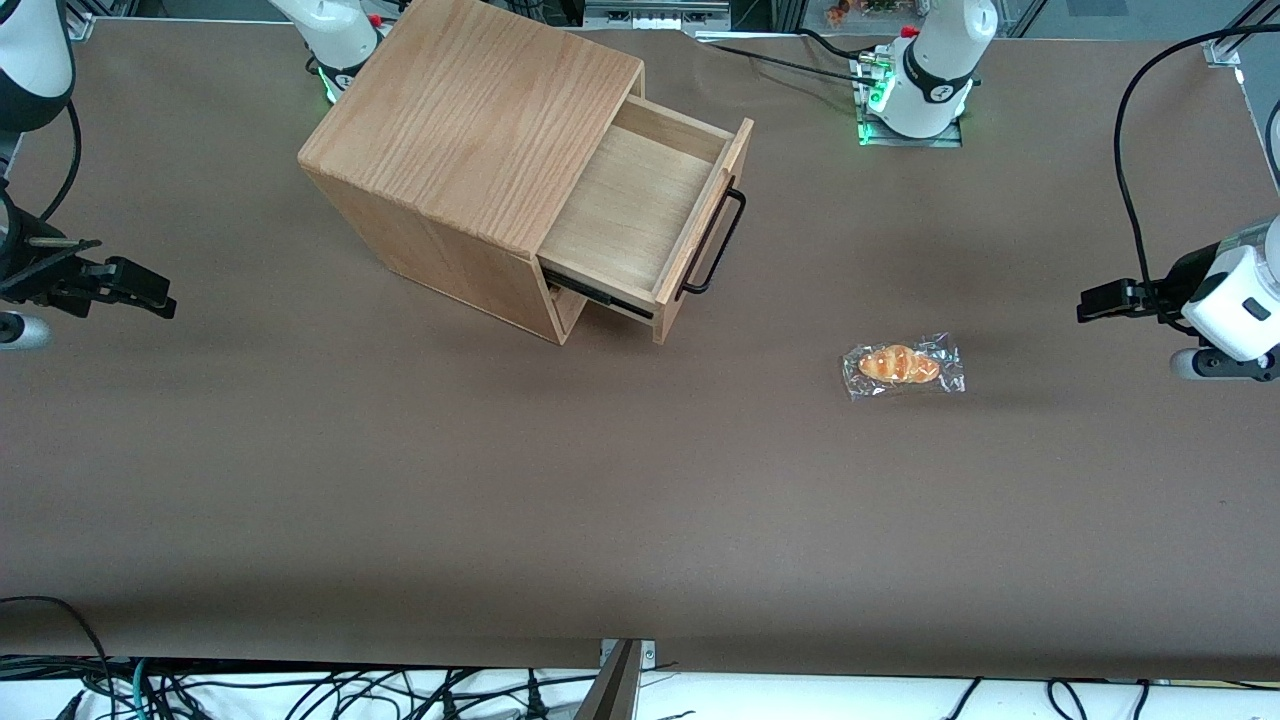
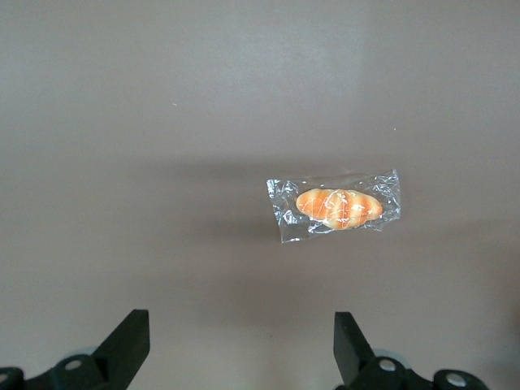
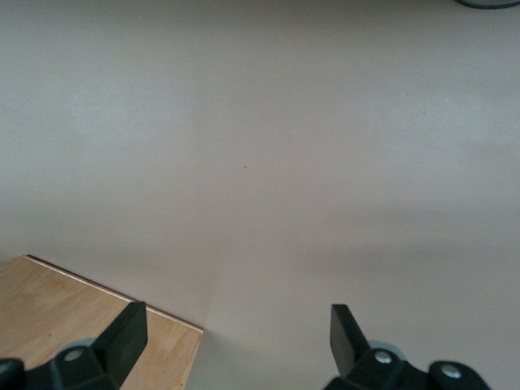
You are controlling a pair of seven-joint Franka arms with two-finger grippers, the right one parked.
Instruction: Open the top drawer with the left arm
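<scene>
Worktop (image 1: 400, 480): brown, matte surface carrying all items listed.

Cabinet (image 1: 470, 130): oak-grained wooden box, standing on the worktop toward the parked arm's end, set at an angle to the worktop edge.

Top drawer (image 1: 630, 215): shallow light-wood drawer, pulled well out of the cabinet's front. Pale plywood floor exposed and bare. A dark slide rail shows along the drawer's side nearer the front camera. Handle (image 1: 715, 245): long black metal bar across the drawer front, nothing touching it.

Wrapped bread roll (image 1: 903, 366) (image 2: 337, 208): golden twisted roll in a clear plastic wrapper, lying flat on the worktop, well apart from the cabinet toward the working arm's end and nearer the front camera than the drawer.

Left arm (image 1: 1235, 300): white housing with dark bands, at the working arm's end of the worktop, well apart from the cabinet.

Hand (image 1: 1100, 300) (image 2: 241, 345): small and dark, pointing nearly straight down, hanging above the worktop. Fingers (image 2: 130, 341) spread wide, holding nothing; the bread roll lies on the worktop under it, not touched.
</scene>
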